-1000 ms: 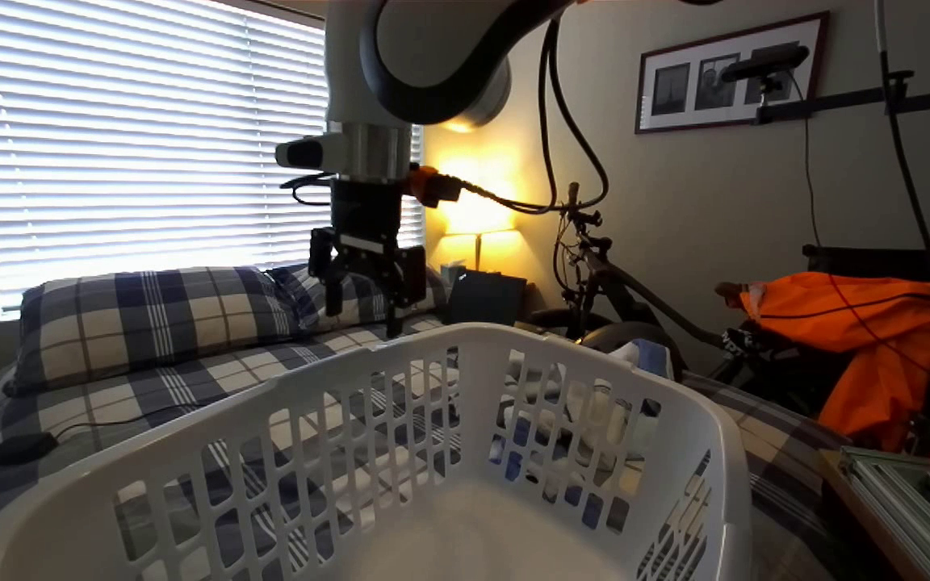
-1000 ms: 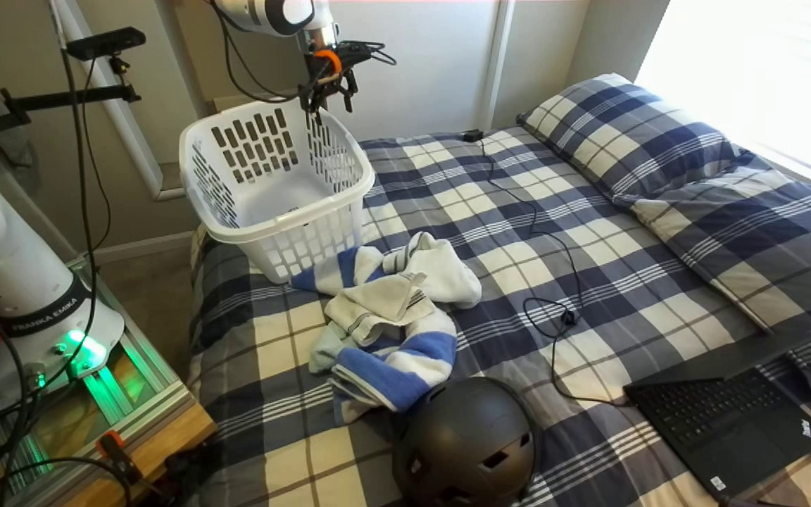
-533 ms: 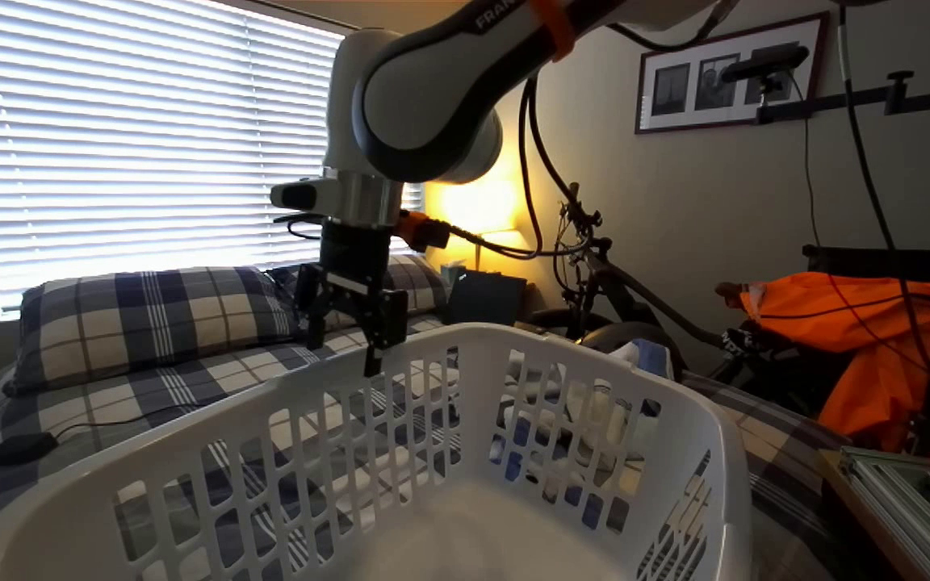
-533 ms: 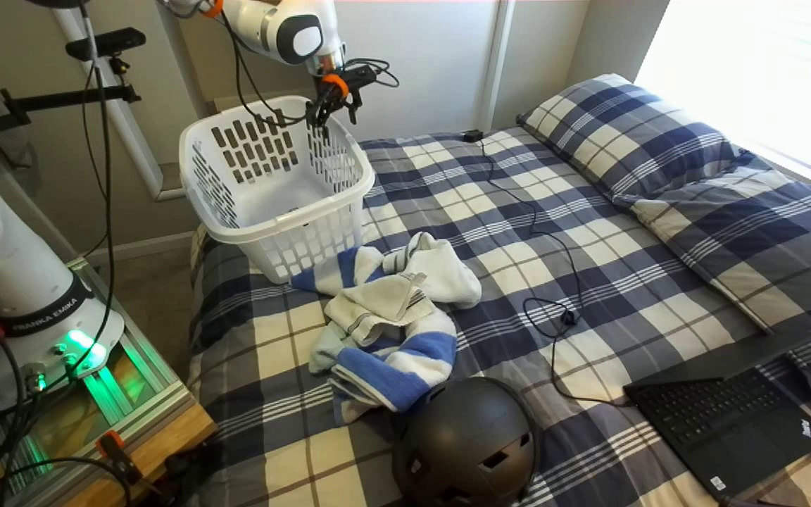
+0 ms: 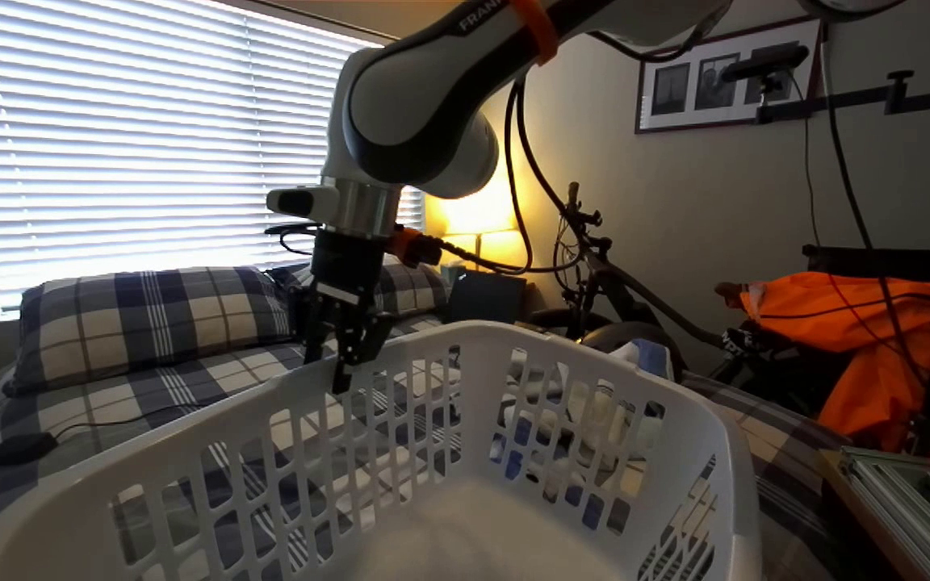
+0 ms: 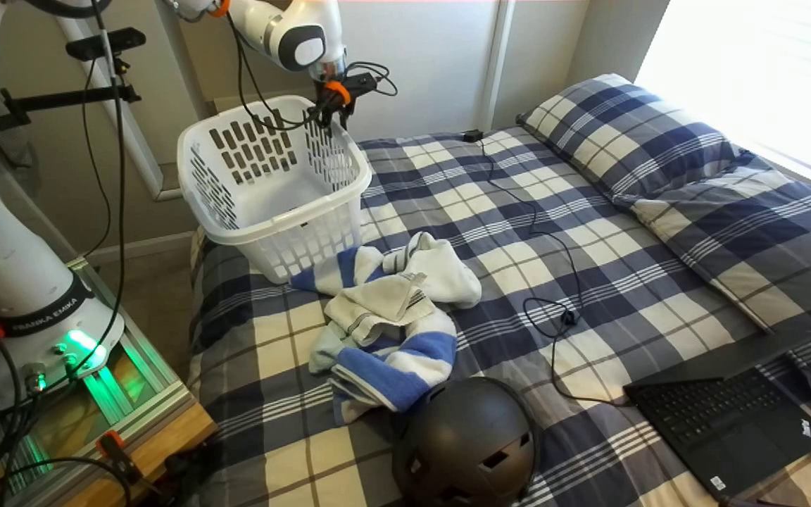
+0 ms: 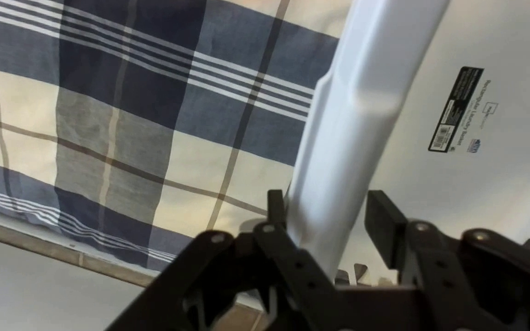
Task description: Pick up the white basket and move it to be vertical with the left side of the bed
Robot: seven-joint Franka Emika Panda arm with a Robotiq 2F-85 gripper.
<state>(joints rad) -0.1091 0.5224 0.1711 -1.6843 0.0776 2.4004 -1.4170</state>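
White basket [image 6: 279, 190], slotted sides, thick rim, upright on plaid bed [image 6: 507, 338] by its edge, towels [image 6: 391, 317] just beside, broad stretch toward pillows [image 6: 631, 137] crossed by cable [image 6: 568, 318], gripper [image 7: 325, 207] astride rim, can't tell if clamped

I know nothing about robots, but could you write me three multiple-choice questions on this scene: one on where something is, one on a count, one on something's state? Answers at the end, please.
1. Where is the gripper?
A. over the helmet
B. at the rim of the white basket
C. over the towels

2. How many pillows lie on the bed?
A. two
B. four
C. six

3. How is the laptop?
A. closed
B. upside down
C. open

1 B: the wrist view shows its fingers on either side of the rim.
2 A: both exterior views show the pair.
3 C: its keyboard shows in an exterior view.
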